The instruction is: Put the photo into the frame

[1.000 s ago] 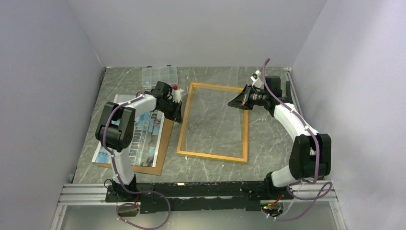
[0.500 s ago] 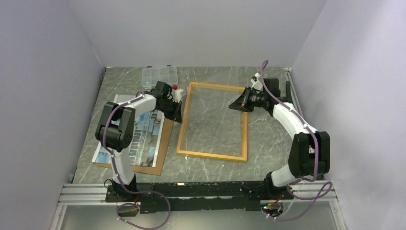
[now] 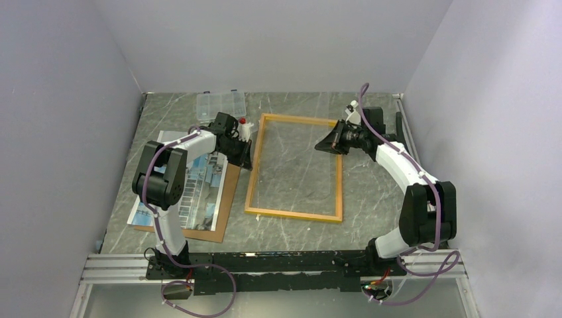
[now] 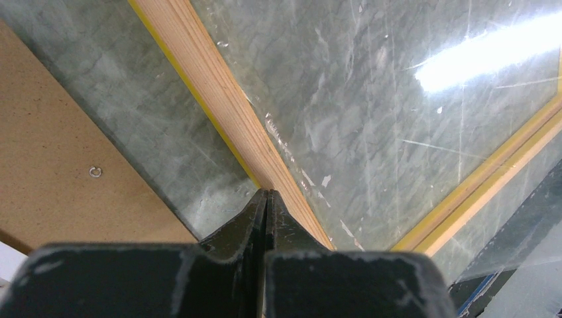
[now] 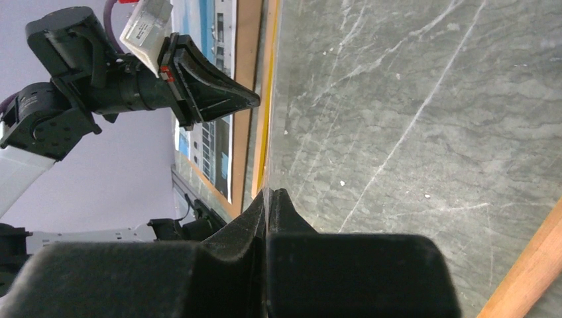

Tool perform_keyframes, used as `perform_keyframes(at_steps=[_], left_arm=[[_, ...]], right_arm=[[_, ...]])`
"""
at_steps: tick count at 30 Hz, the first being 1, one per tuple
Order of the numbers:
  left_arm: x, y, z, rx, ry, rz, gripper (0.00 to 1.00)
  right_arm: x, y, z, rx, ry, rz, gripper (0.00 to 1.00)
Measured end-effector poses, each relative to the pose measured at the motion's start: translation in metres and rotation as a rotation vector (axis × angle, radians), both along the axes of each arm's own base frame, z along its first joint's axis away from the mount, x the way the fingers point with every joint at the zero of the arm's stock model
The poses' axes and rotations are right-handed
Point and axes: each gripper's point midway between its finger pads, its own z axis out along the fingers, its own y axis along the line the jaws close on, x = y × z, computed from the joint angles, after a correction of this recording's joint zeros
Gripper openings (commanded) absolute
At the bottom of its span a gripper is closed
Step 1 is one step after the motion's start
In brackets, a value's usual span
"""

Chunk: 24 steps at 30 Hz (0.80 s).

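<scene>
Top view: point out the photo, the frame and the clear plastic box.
photo [image 3: 202,192], top view, bare right half.
frame [image 3: 295,215], top view, near yellow rail.
clear plastic box [image 3: 221,105], top view, lid centre.

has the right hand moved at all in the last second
Yes, slightly: the right hand has come down a little, still over the frame.

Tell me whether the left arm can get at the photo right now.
Probably yes, once freed: the photo lies open on the board right beside the left gripper, nothing between them. But that gripper is shut at the frame's edge and must open first.
</scene>
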Motion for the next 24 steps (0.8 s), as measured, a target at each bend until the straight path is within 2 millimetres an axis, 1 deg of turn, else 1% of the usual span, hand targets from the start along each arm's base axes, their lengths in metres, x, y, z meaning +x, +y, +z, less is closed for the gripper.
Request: perform_keyframes(at_steps=[5,11,18,24], left_arm=[[0.001,0.001,0.000,0.002,0.001,0.005,0.05],[0.002,0.003,0.000,0.004,0.002,0.009,0.04],[0.002,0.003,0.000,0.004,0.003,0.009,0.03],[0.002,0.002,0.000,0.003,0.003,0.008,0.03]], right_arm=[[-0.001,0.015,0.006,0.007,-0.032,0.035,0.00],[0.003,0.024,0.017,0.031,-0.064,0.044,0.00],[0.007,0.033,0.034,0.102,-0.085,0.032,0.00],[0.005,0.046,0.043,0.160,-0.095,0.036,0.00]])
